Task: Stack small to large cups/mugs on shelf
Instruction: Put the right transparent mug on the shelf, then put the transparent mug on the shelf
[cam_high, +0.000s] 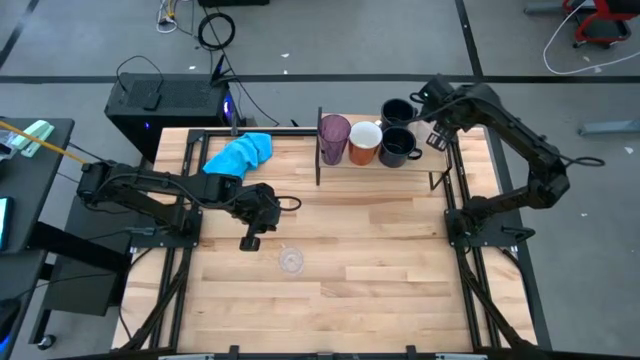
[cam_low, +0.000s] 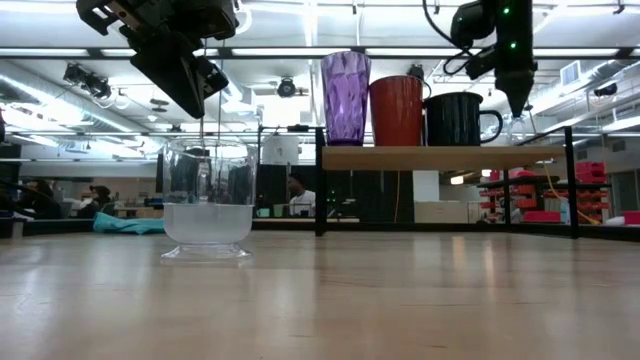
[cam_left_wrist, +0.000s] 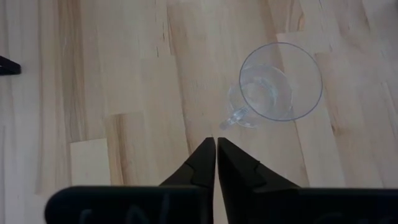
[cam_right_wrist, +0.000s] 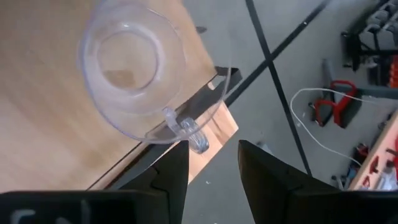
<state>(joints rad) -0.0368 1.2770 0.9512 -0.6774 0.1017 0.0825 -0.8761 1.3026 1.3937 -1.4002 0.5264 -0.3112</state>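
Left gripper is seen left of centre in the high view, above the tabletop, jaws clenched on nothing. One small clear glass stands on the tabletop just below-right of it. Right gripper is at the upper right, by the shelf end, jaws released; a second clear glass sits just beyond them. Purple tumbler, orange mug and two navy mugs are grouped on the shelf. Blue cloth lies upper left.
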